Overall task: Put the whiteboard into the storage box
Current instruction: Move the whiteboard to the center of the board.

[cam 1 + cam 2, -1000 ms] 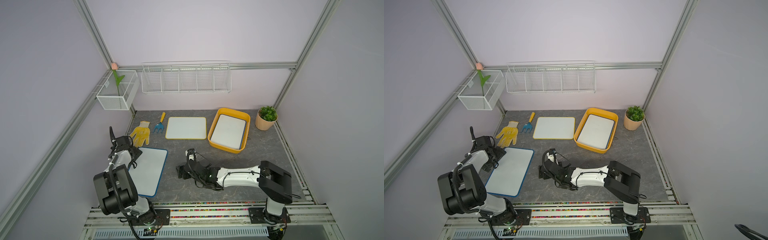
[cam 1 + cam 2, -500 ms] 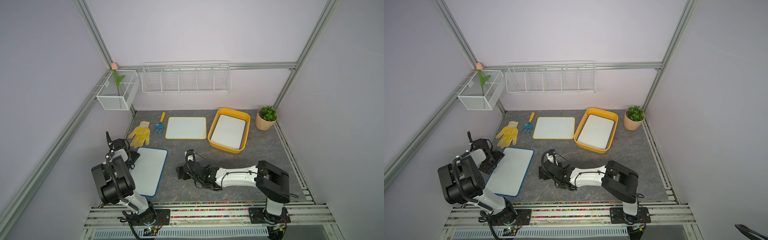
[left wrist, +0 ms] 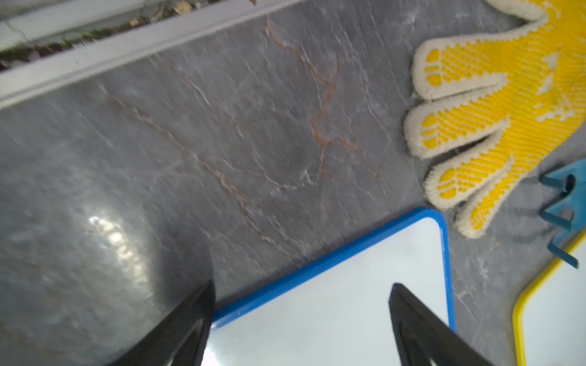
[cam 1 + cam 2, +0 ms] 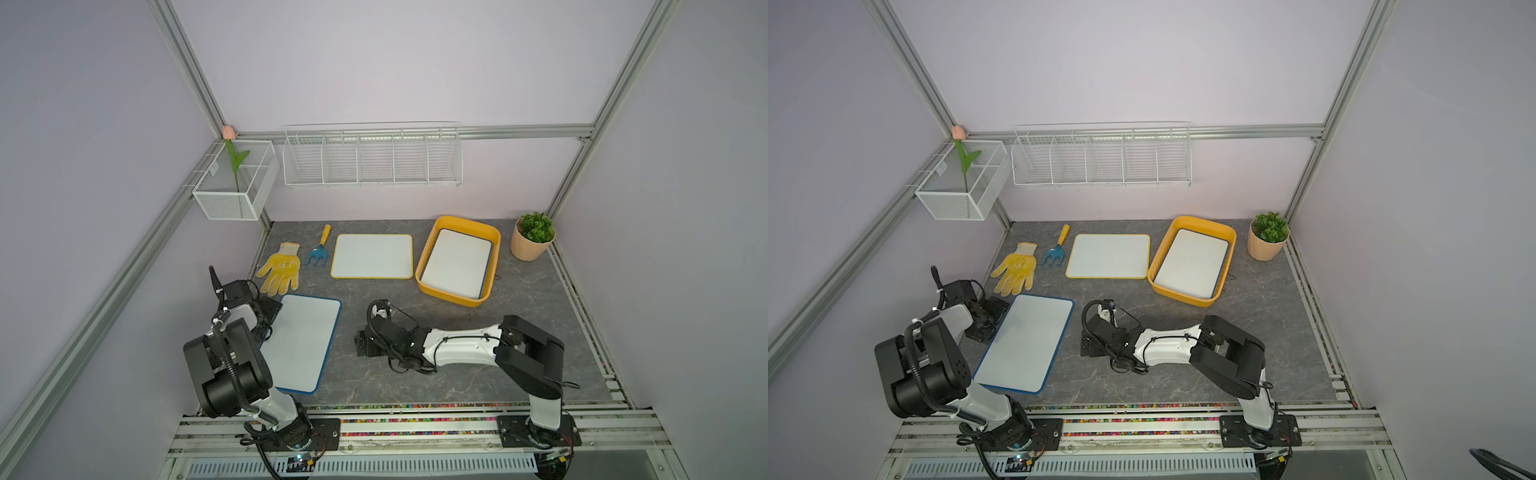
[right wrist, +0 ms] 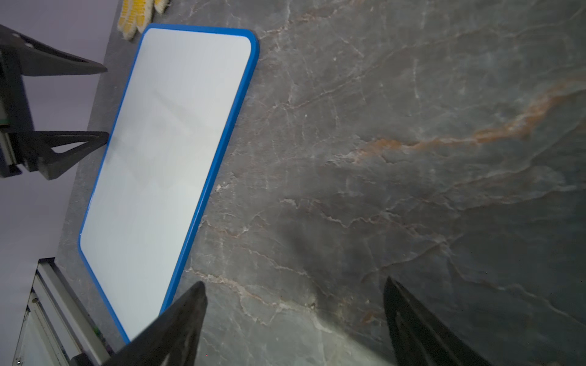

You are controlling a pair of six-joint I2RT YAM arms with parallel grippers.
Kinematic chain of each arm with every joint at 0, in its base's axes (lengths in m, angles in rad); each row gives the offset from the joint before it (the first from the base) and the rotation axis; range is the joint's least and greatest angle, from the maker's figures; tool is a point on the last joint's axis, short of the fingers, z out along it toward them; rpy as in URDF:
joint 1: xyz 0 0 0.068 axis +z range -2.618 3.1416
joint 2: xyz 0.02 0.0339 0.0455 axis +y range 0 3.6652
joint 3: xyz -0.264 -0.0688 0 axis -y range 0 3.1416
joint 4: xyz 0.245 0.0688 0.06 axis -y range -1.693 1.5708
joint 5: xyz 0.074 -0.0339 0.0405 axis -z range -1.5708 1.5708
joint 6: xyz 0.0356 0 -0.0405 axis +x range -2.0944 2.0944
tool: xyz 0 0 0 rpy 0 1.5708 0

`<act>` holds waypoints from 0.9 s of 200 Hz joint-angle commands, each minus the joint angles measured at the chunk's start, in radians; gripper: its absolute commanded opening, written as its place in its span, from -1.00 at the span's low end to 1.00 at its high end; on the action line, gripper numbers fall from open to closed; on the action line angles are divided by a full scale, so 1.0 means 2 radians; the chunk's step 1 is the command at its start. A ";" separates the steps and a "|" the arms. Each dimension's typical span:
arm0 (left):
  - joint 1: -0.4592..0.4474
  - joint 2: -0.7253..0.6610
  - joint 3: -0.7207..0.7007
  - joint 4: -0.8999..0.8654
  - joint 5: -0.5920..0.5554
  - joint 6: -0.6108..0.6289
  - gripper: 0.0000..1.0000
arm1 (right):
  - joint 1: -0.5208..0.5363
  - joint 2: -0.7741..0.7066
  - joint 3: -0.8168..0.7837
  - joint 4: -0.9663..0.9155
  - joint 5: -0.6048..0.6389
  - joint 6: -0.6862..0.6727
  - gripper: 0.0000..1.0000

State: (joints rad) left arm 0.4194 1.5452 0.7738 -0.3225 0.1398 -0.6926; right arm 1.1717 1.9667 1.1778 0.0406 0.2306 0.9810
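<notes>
A blue-framed whiteboard lies flat at the front left of the table. My left gripper is low at its far left edge and open. One finger is over the white face and the other is off the frame over the table. My right gripper is open above bare table, just right of that whiteboard. A yellow-framed whiteboard lies at the back middle. The yellow-orange storage box stands to its right with a whiteboard lying inside.
A yellow glove and a blue hand rake lie behind the blue whiteboard. A potted plant stands at the back right corner. On the walls hang a wire rack and a mesh basket.
My left arm has shifted and its gripper has settled at the blue whiteboard's far left edge, the jaws a little narrower. The right gripper has come down a little.
</notes>
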 commanded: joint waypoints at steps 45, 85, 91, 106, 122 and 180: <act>-0.071 -0.022 -0.042 -0.018 0.051 -0.065 0.76 | -0.010 0.029 0.022 -0.006 -0.078 0.060 0.78; -0.129 -0.034 -0.060 0.001 0.045 -0.093 0.75 | -0.012 0.041 0.021 0.001 -0.091 0.077 0.78; -0.136 -0.034 -0.060 0.000 0.041 -0.093 0.76 | -0.011 0.044 0.023 0.002 -0.094 0.081 0.78; -0.148 -0.034 -0.060 0.000 0.035 -0.091 0.76 | -0.013 0.053 0.028 0.002 -0.102 0.098 0.78; -0.153 -0.033 -0.065 0.002 0.032 -0.089 0.76 | -0.016 0.063 0.030 0.012 -0.113 0.115 0.78; -0.172 -0.030 -0.089 0.013 0.029 -0.079 0.76 | -0.038 0.076 0.033 0.040 -0.124 0.137 0.78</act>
State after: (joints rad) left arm 0.1112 1.4509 0.6544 -0.2054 0.1684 -0.8349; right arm 1.1175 2.0472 1.2510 0.1234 0.0086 1.2106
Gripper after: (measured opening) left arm 0.879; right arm 0.889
